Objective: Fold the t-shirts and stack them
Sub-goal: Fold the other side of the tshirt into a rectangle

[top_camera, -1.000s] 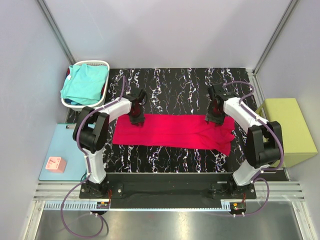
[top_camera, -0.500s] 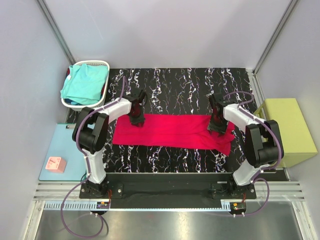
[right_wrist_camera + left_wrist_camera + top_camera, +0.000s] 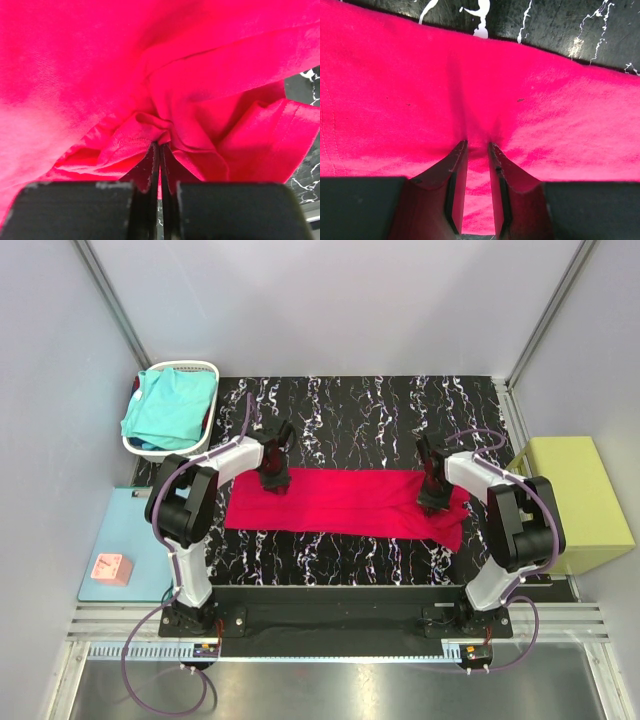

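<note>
You have the spread t-shirt (image 3: 345, 502) lying across frame centre on the table (image 3: 370, 405). Second t-shirt (image 3: 170, 408) sits in the basket (image 3: 200, 367), upper left. Mat (image 3: 125, 530) lies lower left, cube (image 3: 110, 568) on it; block (image 3: 580, 502) at right edge, beside the table.

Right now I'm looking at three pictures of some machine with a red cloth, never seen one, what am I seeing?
These are two robot arms bolted to the near edge of a black marbled table. The wide picture looks down from above and behind them. Each close-up comes from a camera on one wrist, so the dark wedges at the bottom are that arm's own fingers. A red t-shirt lies spread in a long band across the table. The left pincer is slightly open over it near one end, the right pincer shut on bunched cloth near the other. A turquoise t-shirt sits in a white basket at the far left. Beside the table are a light-blue mat with a pink cube, and a yellow-green block.
</note>
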Robot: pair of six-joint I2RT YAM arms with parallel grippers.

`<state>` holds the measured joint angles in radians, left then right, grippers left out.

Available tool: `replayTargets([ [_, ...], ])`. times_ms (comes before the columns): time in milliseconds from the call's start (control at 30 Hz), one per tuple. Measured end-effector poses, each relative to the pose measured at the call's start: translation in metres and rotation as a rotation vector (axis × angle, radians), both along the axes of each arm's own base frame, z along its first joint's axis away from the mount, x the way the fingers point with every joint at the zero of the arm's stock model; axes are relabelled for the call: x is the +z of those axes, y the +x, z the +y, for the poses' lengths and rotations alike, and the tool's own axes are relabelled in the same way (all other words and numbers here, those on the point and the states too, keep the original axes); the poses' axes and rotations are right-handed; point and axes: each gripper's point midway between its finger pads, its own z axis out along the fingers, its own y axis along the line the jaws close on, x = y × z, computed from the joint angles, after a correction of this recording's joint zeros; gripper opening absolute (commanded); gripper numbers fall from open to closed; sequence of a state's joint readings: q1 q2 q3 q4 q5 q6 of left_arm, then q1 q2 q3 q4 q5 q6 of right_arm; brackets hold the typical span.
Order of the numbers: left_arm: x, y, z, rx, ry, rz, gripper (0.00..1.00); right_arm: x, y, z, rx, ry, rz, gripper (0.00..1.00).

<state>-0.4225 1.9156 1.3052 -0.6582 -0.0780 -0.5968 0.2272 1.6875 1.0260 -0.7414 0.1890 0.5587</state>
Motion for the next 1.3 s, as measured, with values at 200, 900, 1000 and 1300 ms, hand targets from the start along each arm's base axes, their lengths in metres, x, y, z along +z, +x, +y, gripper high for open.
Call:
replayTargets([
  [200, -0.001, -0.001, 0.0, 0.0, 0.001, 0.003, 0.27, 0.004, -0.008, -0.002, -0.006, 0.007, -0.027, 0.05],
  [900, -0.002, -0.002, -0.007, -0.015, 0.001, 0.006, 0.27, 0.052, -0.023, 0.011, 0.009, 0.115, -0.111, 0.0],
  [1000, -0.002, 0.001, -0.009, -0.014, -0.001, 0.006, 0.27, 0.048, -0.038, 0.013, 0.015, 0.13, -0.061, 0.0],
  [1300, -0.002, 0.008, -0.014, -0.007, -0.013, 0.001, 0.27, 0.036, -0.068, 0.035, 0.102, 0.182, 0.11, 0.07],
])
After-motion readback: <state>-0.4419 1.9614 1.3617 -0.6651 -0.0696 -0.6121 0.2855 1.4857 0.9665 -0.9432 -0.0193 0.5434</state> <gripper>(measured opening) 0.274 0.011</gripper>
